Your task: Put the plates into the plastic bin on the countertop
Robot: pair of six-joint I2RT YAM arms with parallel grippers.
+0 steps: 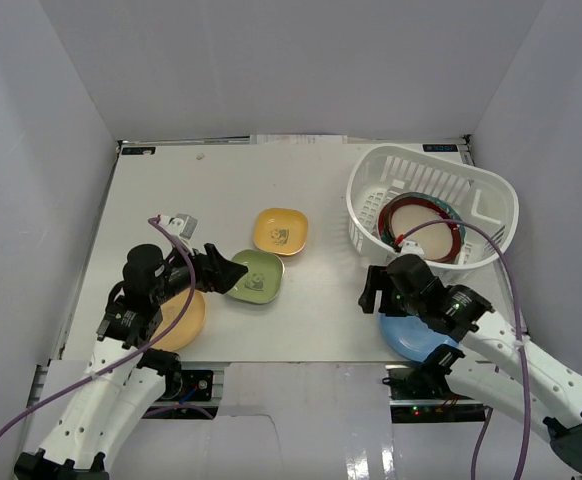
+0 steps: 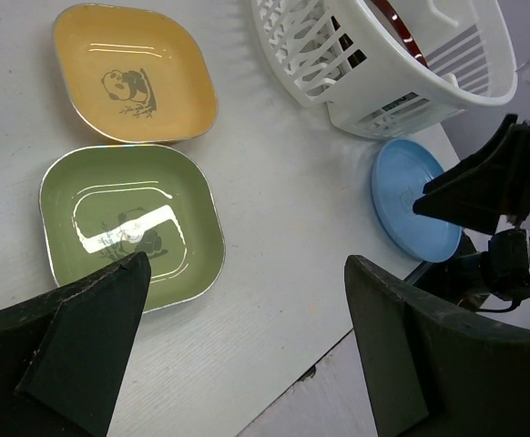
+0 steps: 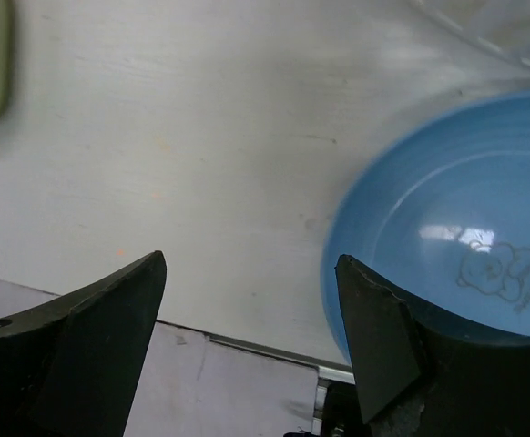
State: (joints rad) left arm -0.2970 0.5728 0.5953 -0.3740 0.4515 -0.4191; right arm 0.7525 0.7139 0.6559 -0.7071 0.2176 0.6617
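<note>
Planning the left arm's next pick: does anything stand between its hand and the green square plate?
Nothing visible does. The left hand is open well above the table, short of the green plate; the yellow square plate lies beyond it, touching it.

Flat white rectangular table [image 1: 321, 190], walled in white on three sides. Carries at far right a large white oval plastic basket with slotted sides [image 1: 421, 168]. Holds near the middle a small square yellow dish with a panda print [image 1: 280, 231] and, just beside it toward the near edge, a small square green dish with the same print [image 1: 255, 275]. Bears at near left a round yellow plate [image 1: 183, 320], partly hidden. Bears at the near right edge a round blue plate [image 1: 416, 338], close to the basket.
</note>
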